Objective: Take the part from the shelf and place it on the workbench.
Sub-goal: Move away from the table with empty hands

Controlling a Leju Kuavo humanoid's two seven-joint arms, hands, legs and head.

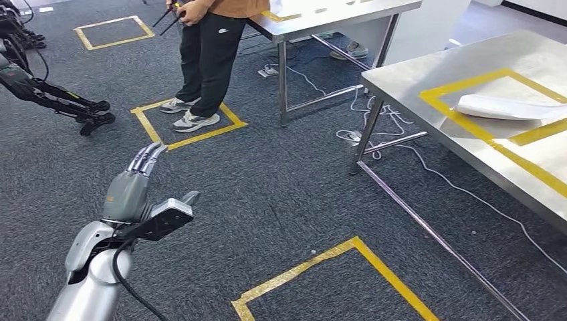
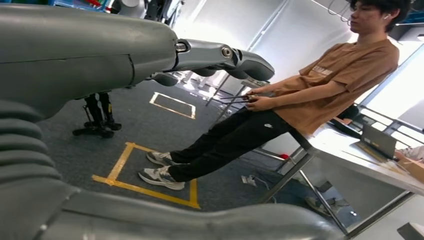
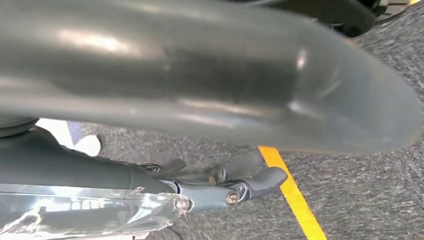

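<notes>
Left hand [image 1: 137, 190] raised forward, fingers [image 1: 147, 159] straight, empty. Right hand [image 3: 220, 187] fingers extended.

Open dark grey carpet floor [image 1: 281, 200] is lying ahead toward 12 o'clock. A person in black trousers [image 1: 207, 53] is standing at 11 o'clock, blocking that line. The steel workbench surface [image 1: 414, 80] and its slanted legs [image 1: 366, 137] are crowding 2 o'clock, white cables [image 1: 461, 190] trailing beneath.

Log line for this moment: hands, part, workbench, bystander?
left hand: open, empty, over carpet | right hand: empty, over carpet | white part: on workbench, in yellow tape outline | person: standing by
</notes>
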